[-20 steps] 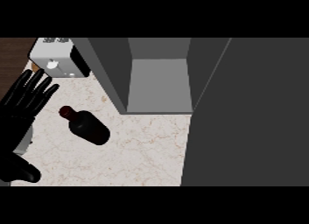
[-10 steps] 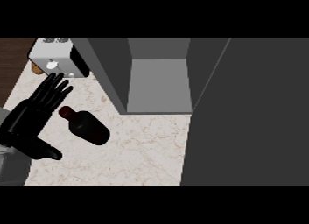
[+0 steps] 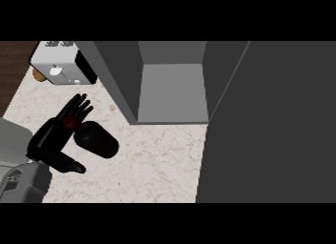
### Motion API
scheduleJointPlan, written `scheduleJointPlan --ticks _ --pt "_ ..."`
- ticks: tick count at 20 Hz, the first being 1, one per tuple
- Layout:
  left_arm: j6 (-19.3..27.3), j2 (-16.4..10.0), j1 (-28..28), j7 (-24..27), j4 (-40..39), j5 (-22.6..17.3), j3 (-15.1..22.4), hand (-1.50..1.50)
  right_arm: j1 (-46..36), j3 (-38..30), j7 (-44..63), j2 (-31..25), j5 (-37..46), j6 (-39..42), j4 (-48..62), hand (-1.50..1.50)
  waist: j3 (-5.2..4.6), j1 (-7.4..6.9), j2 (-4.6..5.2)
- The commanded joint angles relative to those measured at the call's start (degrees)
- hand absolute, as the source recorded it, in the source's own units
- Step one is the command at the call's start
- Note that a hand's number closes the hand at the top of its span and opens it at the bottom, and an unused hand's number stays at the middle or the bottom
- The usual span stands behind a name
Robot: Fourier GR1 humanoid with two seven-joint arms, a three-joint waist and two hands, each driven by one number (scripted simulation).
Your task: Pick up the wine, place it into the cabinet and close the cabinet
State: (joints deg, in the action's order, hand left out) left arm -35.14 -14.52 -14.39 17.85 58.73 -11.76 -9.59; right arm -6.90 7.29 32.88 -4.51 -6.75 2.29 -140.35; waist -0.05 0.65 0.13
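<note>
One head view looks steeply down onto the counter.

Kitchen, likely — marble counter, toaster, open cabinet.

Your left hand sits at the near left, past its grey forearm, fingers straight and pointing far, thumb splayed right.

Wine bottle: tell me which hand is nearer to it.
Left. The left hand lies beneath the neck of the wine bottle, fingers straight; the right hand is unseen.
</note>
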Motion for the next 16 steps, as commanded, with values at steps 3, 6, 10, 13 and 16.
scheduleJointPlan --ticks 3,6,10,13,16 --pt "-3.1 -2.5 -4.7 14.8 -18.3 7.7 0.0 -1.5 2.2 0.8 -2.5 0.7 -0.7 1.5 -1.2 -1.5 -0.02 0.13 0.08" --pt "-2.7 -0.9 -4.4 17.4 -20.5 8.2 0.8 -1.5 2.8 -2.6 0.0 -0.2 -4.4 1.2 -4.3 -1.5 0.0 0.08 0.02" --pt "-2.3 -0.7 -5.7 22.3 -26.5 11.2 2.4 -1.5 1.5 -1.3 4.0 -0.3 -4.4 0.6 -6.6 -1.5 -0.05 0.39 0.07" --pt "-3.1 -1.9 -6.8 27.3 -32.7 13.2 3.1 -1.5 1.9 -0.4 -0.3 0.6 -2.5 1.7 -2.8 -1.5 -0.07 0.56 0.24" --pt "-1.7 -0.6 -11.5 26.1 -36.3 11.8 1.7 -1.5 -0.1 -0.8 2.7 0.7 -3.3 0.7 -4.2 -1.5 -0.11 0.82 0.25"
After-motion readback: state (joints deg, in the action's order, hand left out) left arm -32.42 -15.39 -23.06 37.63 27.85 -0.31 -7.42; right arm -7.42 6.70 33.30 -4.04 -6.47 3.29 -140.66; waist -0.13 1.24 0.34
